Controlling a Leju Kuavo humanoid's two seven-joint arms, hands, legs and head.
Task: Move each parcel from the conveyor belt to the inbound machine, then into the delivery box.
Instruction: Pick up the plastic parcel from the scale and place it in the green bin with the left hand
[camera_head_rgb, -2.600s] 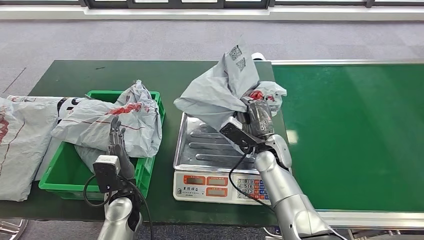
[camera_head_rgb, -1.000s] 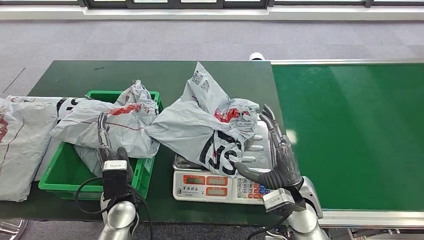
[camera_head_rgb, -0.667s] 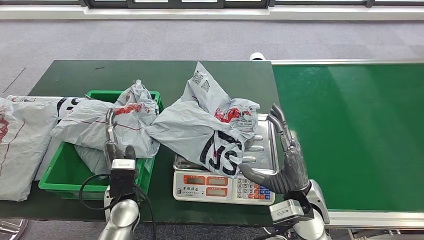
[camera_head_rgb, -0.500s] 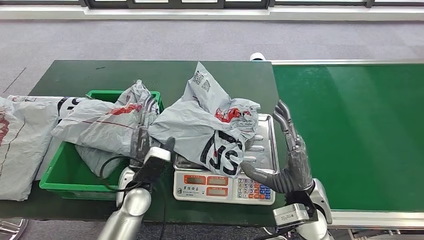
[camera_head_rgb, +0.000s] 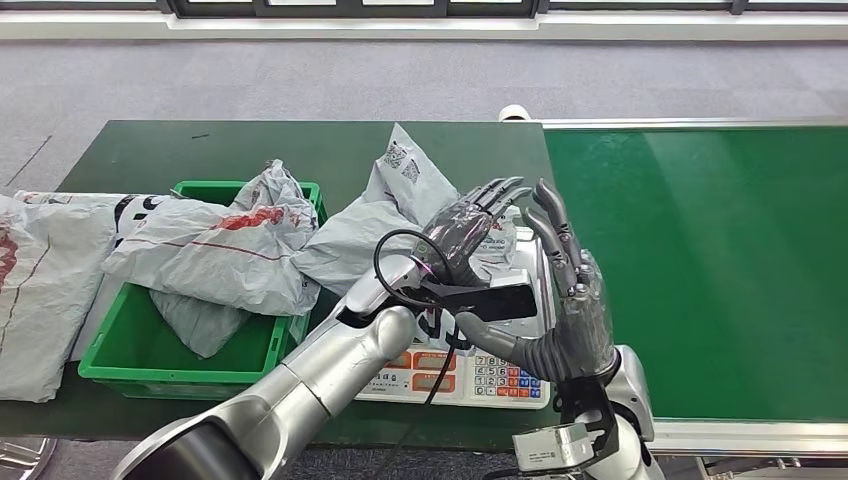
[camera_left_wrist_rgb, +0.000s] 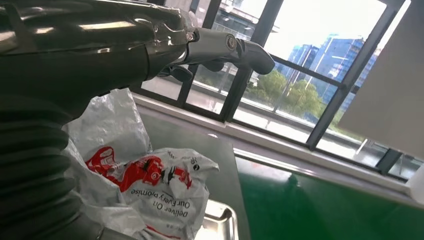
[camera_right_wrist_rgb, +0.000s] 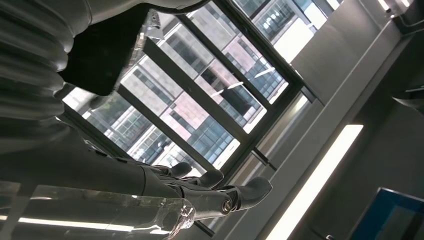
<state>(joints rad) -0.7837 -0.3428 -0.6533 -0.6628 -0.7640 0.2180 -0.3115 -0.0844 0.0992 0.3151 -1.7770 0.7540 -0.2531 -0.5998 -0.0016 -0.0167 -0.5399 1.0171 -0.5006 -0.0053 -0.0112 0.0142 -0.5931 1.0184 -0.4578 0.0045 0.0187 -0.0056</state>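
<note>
A crumpled grey parcel (camera_head_rgb: 365, 225) with red and black print lies on the steel tray (camera_head_rgb: 531, 268) of the weighing scale (camera_head_rgb: 498, 378), which is the inbound machine. My left arm reaches across from the lower left. My left hand (camera_head_rgb: 468, 222) hovers over the parcel's right part with its fingers stretched out, holding nothing. The left wrist view shows those fingers (camera_left_wrist_rgb: 220, 46) straight above the parcel (camera_left_wrist_rgb: 150, 175). My right hand (camera_head_rgb: 566, 292) stands upright and open at the tray's right edge, palm towards the parcel. In the right wrist view its fingers (camera_right_wrist_rgb: 200, 192) hold nothing.
A green bin (camera_head_rgb: 138, 350), the delivery box, stands left of the scale with another grey parcel (camera_head_rgb: 215, 240) draped over it. A third parcel (camera_head_rgb: 40, 290) lies at the table's left end. The green conveyor belt (camera_head_rgb: 700, 270) runs along the right.
My left arm has swung from the green bin to the right, and its hand now hovers over the parcel on the scale. My right hand has stayed open beside the tray, rising slightly.
</note>
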